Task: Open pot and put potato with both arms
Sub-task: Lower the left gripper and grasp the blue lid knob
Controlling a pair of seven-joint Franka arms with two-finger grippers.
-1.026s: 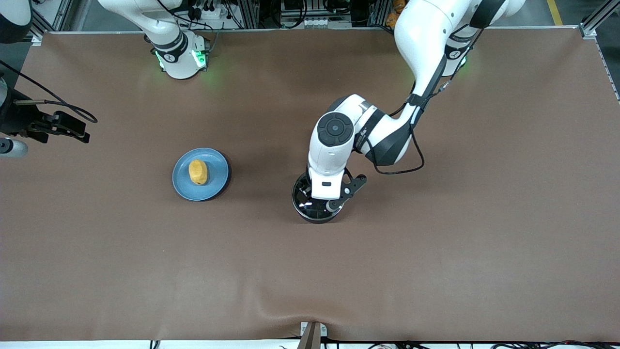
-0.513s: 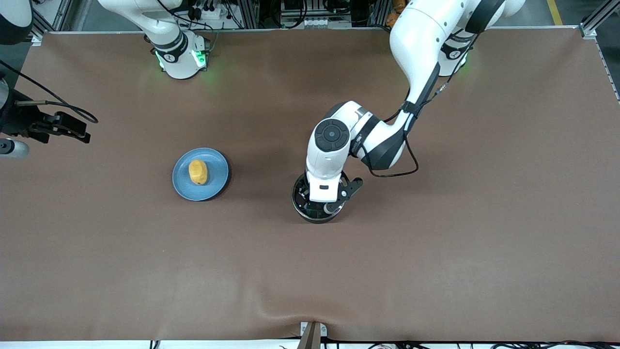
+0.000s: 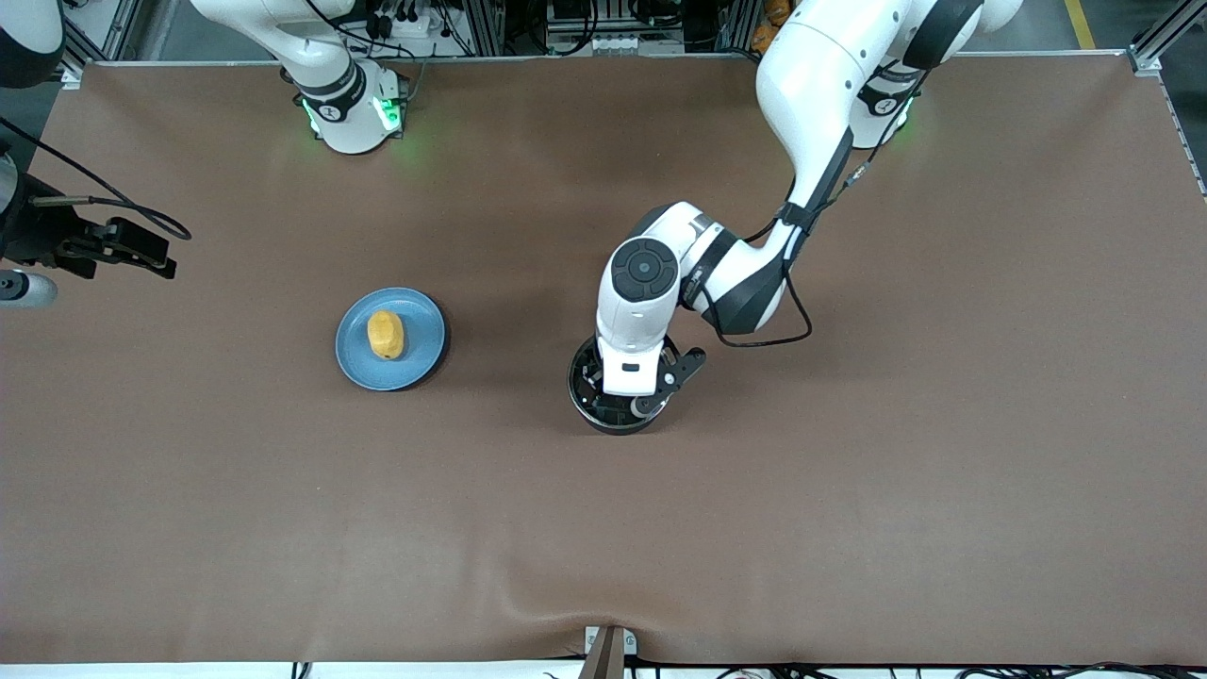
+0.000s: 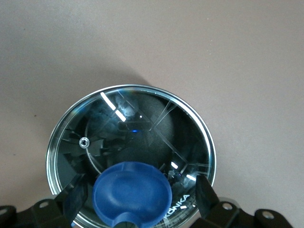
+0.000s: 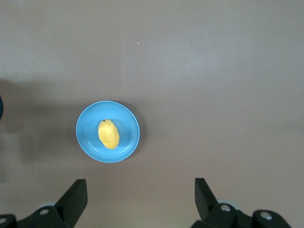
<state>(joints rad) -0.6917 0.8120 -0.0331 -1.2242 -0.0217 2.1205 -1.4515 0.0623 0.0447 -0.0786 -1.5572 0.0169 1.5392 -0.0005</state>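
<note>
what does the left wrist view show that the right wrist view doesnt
Only the left wrist view: the pot under its glass lid with the blue knob, the left gripper open around that knob.

Only the right wrist view: the potato lying on the blue plate, the right gripper open high above the table.

Both: bare brown table and open jaws.

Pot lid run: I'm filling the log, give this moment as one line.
left gripper: open, astride lid knob | pot: lidded | potato: on plate | right gripper: open, waiting
</note>
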